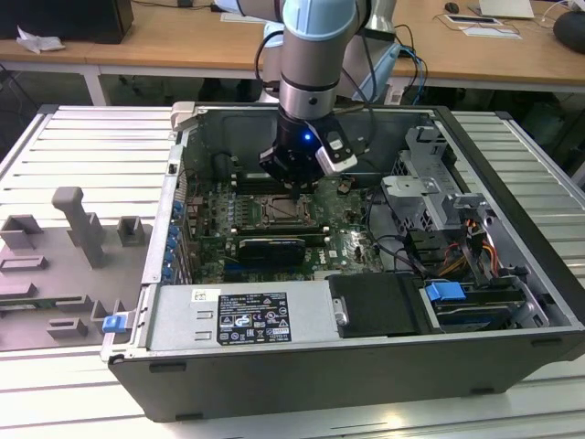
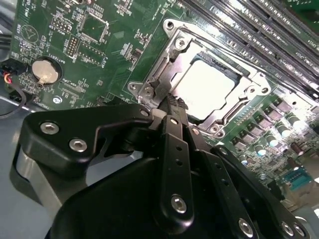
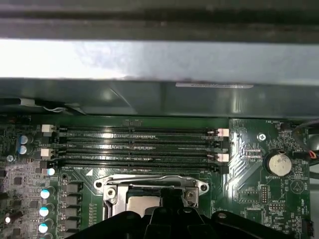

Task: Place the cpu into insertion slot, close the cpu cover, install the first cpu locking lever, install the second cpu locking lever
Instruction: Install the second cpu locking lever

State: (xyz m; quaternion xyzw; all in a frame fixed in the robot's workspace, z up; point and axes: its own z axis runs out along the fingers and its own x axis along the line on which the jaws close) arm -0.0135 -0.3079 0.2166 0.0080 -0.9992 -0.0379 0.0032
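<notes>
The cpu [image 2: 207, 89] lies flat in the insertion slot [image 1: 288, 212], its pale metal top showing through the window of the cpu cover [image 2: 251, 79]. The cover lies down over the chip, its frame ringing it in both wrist views. My gripper [image 2: 172, 102] hangs straight down inside the open computer case, its black fingers shut together with nothing visible between them. Its tip sits at the socket's metal rim, right beside the chip's edge. In the first wrist view the gripper [image 3: 169, 193] overlaps the cpu [image 3: 141, 203] and the cover [image 3: 149, 181].
Long black memory slots [image 3: 139, 147] run just beyond the socket, with the case wall [image 3: 149, 64] behind them. A coin battery [image 2: 46, 71] sits on the green board. A drive cage [image 1: 430, 197], cables and a power supply box [image 1: 242, 315] crowd the case.
</notes>
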